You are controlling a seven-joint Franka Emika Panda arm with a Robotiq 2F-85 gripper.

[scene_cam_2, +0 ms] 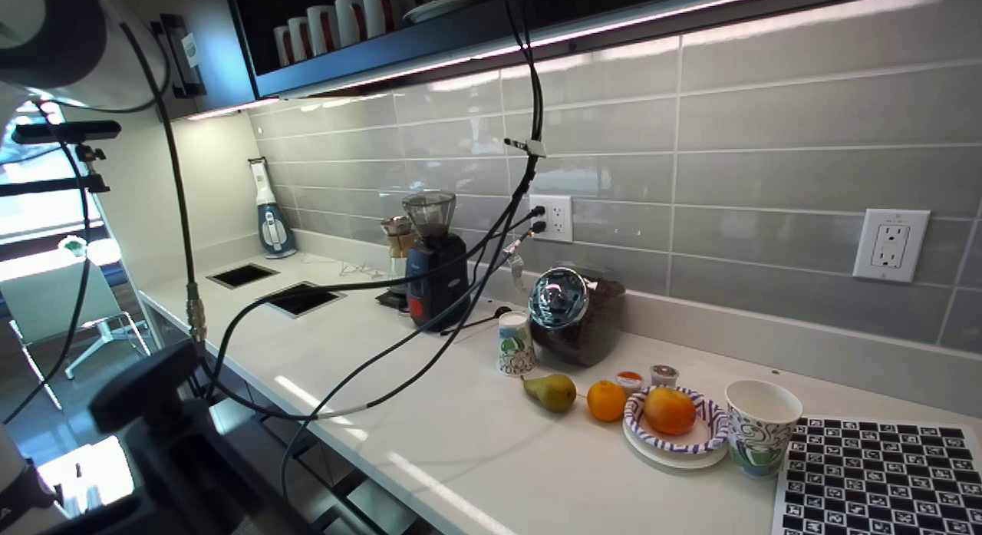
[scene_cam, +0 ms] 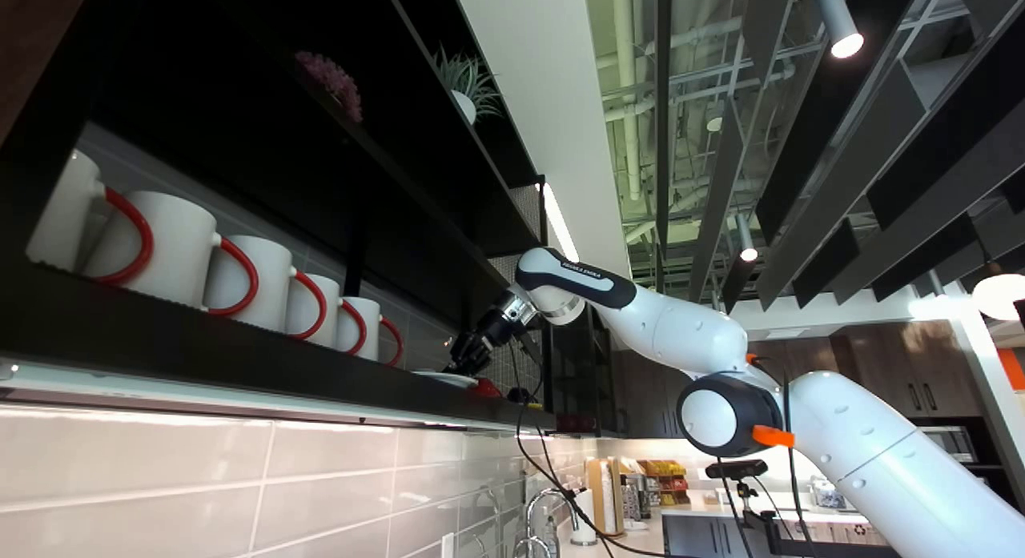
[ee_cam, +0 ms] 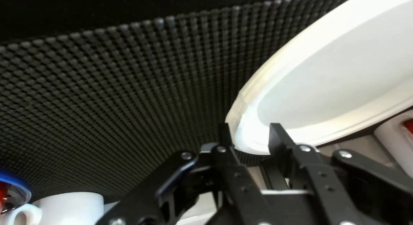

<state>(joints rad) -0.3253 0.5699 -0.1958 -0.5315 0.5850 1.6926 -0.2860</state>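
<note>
A white oval-looking plate (ee_cam: 335,70) fills the right of the wrist view, lying on dark ribbed matting (ee_cam: 138,83). My gripper (ee_cam: 250,128) stands at the plate's near end with a clear gap between its fingers. Part of the rim shows through that gap; whether either finger touches it I cannot tell. In an exterior view the gripper (scene_cam: 463,362) reaches down onto the shelf over the plate (scene_cam: 445,378), beside a red object (scene_cam: 486,387). White mugs with red handles (scene_cam: 260,282) line the same shelf. Another exterior view shows the plate (scene_cam_2: 449,7) but not the gripper.
A black upper board (scene_cam: 400,174) runs above the gripper. A white mug (ee_cam: 71,207) and a blue-rimmed item (ee_cam: 16,183) stand at lower left in the wrist view. Black cables (scene_cam_2: 529,136) hang past the shelf to the counter, which bears a grinder (scene_cam_2: 437,266), fruit and cups.
</note>
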